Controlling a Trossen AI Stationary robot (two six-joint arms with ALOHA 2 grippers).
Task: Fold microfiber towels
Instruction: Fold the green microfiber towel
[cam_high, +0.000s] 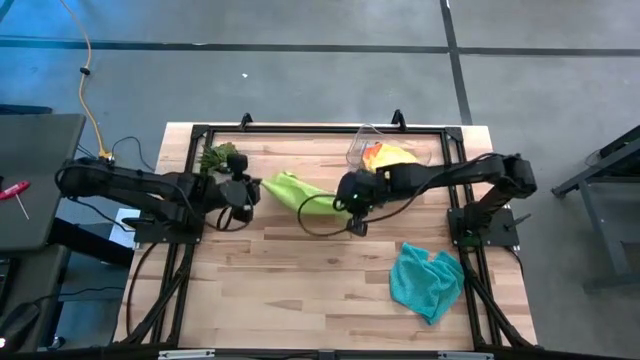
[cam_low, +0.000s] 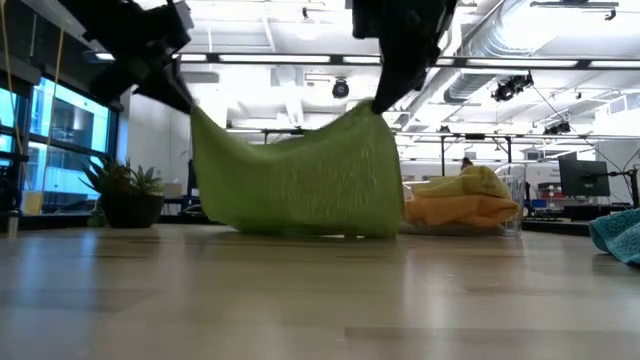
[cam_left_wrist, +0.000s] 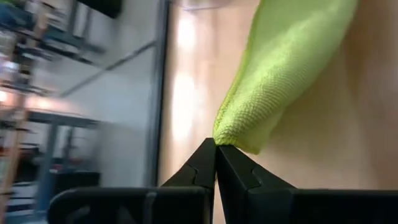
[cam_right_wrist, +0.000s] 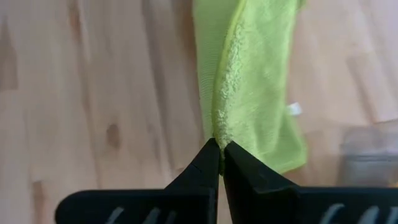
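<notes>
A lime green towel (cam_high: 297, 190) is held up between my two grippers above the table's middle; in the low view (cam_low: 300, 180) it hangs like a curtain, its bottom edge at the table. My left gripper (cam_high: 252, 186) is shut on its left top corner, my right gripper (cam_high: 347, 203) is shut on its right top corner. A teal towel (cam_high: 427, 282) lies crumpled at the near right. Yellow and orange towels (cam_high: 388, 155) lie in a clear bin (cam_high: 362, 146) at the far right. The grey towel is out of view. My left gripper pinches a corner of the lime towel (cam_left_wrist: 229, 138) between its two fingertips. The towel hangs away from the fingers, with its upper edge sagging a little toward the other gripper. My right gripper pinches the towel's hemmed edge at a corner (cam_right_wrist: 217, 138) between its two fingertips, from above, pointing down. The cloth hangs below the fingers, its lower edge (cam_low: 300, 232) at the table top.
A small green plant (cam_high: 218, 158) stands at the far left, close behind my left gripper. A dark cable loop (cam_high: 318, 222) hangs in the air at my right gripper. Bare wood lies along the near half of the table (cam_high: 300, 300).
</notes>
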